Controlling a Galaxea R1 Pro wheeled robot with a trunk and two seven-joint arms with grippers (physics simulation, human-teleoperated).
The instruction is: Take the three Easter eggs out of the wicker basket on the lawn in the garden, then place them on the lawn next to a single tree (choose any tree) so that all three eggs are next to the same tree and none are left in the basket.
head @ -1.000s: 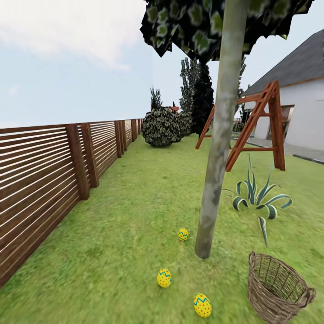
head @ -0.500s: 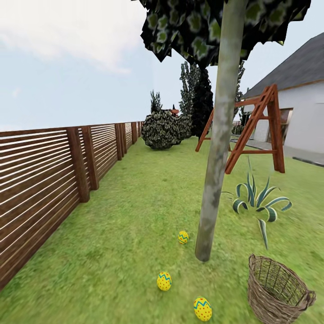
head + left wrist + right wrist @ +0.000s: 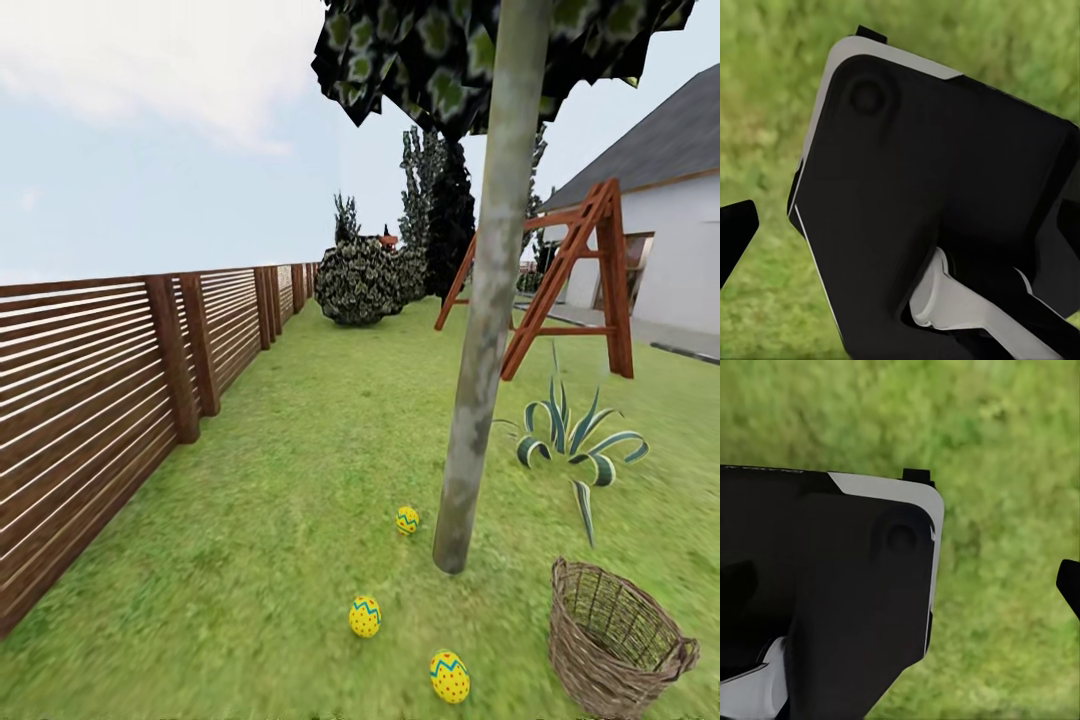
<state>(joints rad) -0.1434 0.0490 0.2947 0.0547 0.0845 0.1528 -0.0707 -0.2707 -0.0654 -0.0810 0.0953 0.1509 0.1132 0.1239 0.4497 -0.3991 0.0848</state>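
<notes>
Garden lawn [image 3: 300, 470], slatted fence [image 3: 100, 380] along one side. Left wrist view: dark robot body panel [image 3: 945, 210] over grass; left claw state cannot be told. Right wrist view: same kind of panel [image 3: 832, 592] over grass; right claw state cannot be told. Head view: three eggs on grass near tree trunk [image 3: 485, 330] — near egg [image 3: 449, 677], middle egg [image 3: 365, 616], far egg [image 3: 407, 520] just beside trunk base. Wicker basket [image 3: 612, 640] tilted on lawn, other side of trunk, nothing visible inside. Beyond: striped spiky plant [image 3: 575, 435], swing frame [image 3: 570, 290], round bush [image 3: 360, 285], white house [image 3: 670, 230].
</notes>
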